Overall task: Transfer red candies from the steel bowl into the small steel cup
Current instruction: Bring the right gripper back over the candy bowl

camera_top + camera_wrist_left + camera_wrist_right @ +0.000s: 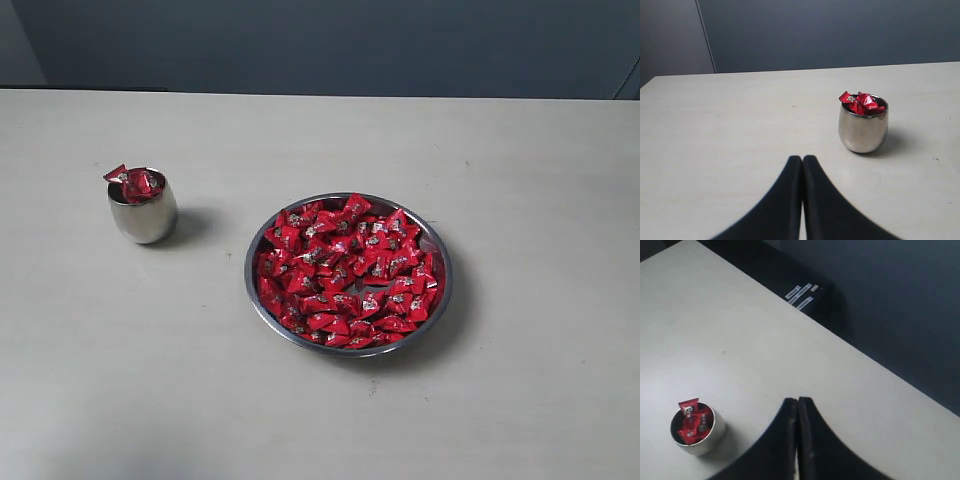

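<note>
No text can be read in any view. A few small white label strips (800, 293) sit on a dark unit (832, 310) just past the far edge of the table (740, 340). Their print is too blurred to read. On the table, the red candies (345, 270) in the steel bowl (432, 240) each carry a small silver-white mark, too small to tell whether it is letters or a logo. The same goes for the candies in the small steel cup (862, 132).

Gripper finish
Black, smooth left gripper (802, 159) flared wide at base, tapered to narrow rounded tips; right gripper (797, 400) looked identical.
</note>
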### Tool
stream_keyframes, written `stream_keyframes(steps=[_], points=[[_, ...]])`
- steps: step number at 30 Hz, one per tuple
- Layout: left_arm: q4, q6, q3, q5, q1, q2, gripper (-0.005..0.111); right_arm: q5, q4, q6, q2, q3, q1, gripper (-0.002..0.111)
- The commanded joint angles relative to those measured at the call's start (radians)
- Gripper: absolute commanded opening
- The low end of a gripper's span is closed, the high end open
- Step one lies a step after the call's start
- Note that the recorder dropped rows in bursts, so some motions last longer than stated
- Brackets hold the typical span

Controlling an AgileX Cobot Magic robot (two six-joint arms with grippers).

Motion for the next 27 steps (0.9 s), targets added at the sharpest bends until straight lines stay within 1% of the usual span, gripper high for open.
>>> stream_keyframes(steps=[1,7,9,13,14,16,18,21,23,27], points=[[0.001,-0.001,0.004,0.001,0.001,-0.004,0.000,0.019,-0.005,-0.002,-0.039,-0.003,-0.036,-0.001],[0.001,-0.001,0.004,0.001,0.001,-0.004,0.000,0.037,0.005,0.002,-0.084,-0.003,-0.041,-0.001],[0.001,-0.001,0.004,0.001,0.001,-0.004,0.000,0.047,0.007,0.019,-0.122,-0.003,-0.027,-0.001],[0.001,-0.001,0.004,0.001,0.001,-0.004,0.000,0.079,-0.061,0.046,-0.173,0.003,-0.018,-0.001],[0.001,-0.001,0.004,0.001,0.001,-0.004,0.000,0.075,-0.088,0.055,-0.185,0.034,-0.020,-0.001],[0.001,-0.001,0.004,0.001,0.001,-0.004,0.000,0.039,-0.093,0.055,-0.212,0.133,-0.020,-0.001],[0.001,-0.001,0.004,0.001,0.001,-0.004,0.000,-0.057,-0.093,0.064,-0.259,0.280,-0.020,-0.001],[0.001,-0.001,0.004,0.001,0.001,-0.004,0.000,-0.259,-0.080,0.075,-0.372,0.572,-0.020,-0.001],[0.001,-0.001,0.004,0.001,0.001,-0.004,0.000,-0.365,-0.085,0.081,-0.431,0.712,-0.020,-0.001],[0.001,-0.001,0.004,0.001,0.001,-0.004,0.000,-0.481,-0.092,0.083,-0.550,0.939,-0.020,-0.001]])
